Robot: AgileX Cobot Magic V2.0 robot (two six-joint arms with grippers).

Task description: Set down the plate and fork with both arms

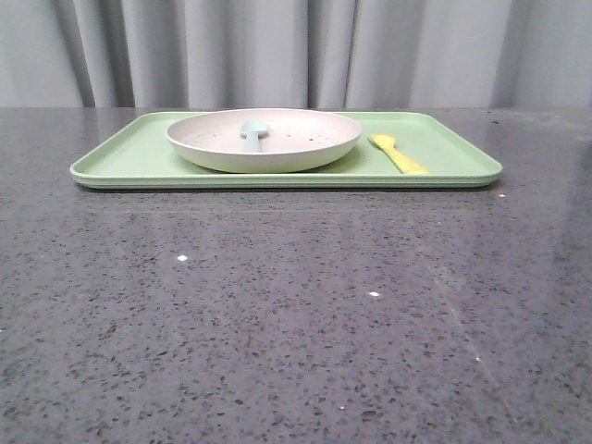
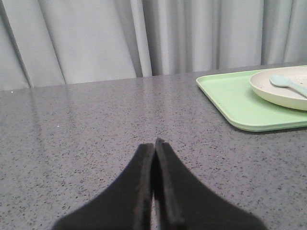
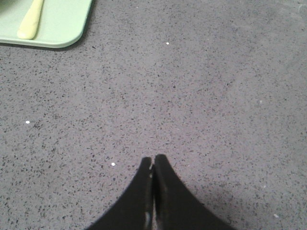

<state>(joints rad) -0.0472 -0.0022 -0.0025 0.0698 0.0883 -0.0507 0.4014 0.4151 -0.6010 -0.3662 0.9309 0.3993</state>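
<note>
2 hands [image 2: 154, 143] [image 3: 153, 159] pinched together, empty | fork [image 1: 399, 154] on tray [image 1: 444, 157], tines away, beside plate [image 1: 264, 139]

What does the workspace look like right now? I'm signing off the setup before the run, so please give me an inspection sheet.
Surface: dark speckled stone table, with a light-green tray at the far side.
Job's things: plate on the tray; yellow fork flat on the tray, to the plate's right.
Clutter: pale blue spoon lying in the plate.
Grippers: left gripper and right gripper shut, empty, over bare table.
Cables: nothing seen.
Surroundings: grey curtain behind the table.
</note>
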